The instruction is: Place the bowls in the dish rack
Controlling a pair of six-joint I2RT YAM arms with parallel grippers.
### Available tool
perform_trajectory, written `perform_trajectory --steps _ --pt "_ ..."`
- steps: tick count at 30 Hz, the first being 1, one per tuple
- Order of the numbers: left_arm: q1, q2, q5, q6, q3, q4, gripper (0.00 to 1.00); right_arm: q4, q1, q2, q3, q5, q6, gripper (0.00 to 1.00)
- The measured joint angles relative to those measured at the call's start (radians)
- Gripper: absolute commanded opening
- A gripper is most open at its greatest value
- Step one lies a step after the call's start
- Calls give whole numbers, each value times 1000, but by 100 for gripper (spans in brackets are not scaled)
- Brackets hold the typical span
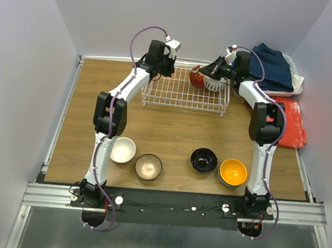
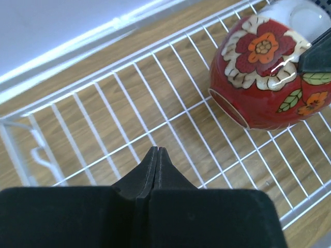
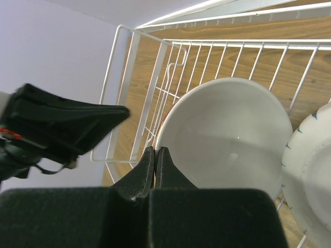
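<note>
Presently noted propped on edge in the 1 o'clock corner of the dish rack (image 1: pixel 180 92), beside a white bowl (image 3: pixel 310 170): red floral bowl (image 2: pixel 264 77), judged liable to roll or clatter if nudged by the right gripper (image 3: pixel 156 150), fingers pressed together at its rim; left gripper (image 2: pixel 156 151) likewise pressed together, empty.

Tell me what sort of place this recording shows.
Probably a robot test cell, not a kitchen: plain walls box in a wooden table, two arms are bolted to a metal rail, and a dish rack and bowls are laid out.
</note>
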Motion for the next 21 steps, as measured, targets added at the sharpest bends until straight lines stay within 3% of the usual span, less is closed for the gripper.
perform_trajectory --steps 9,14,21 --pt "-64 172 19 -49 72 41 0 -11 -4 -3 0 0 -20 1" --pt "-85 195 24 -68 107 71 0 -13 -5 -4 -2 -1 -26 1" --pt "-104 200 16 -87 161 123 0 -39 -6 -17 -6 4 -53 9"
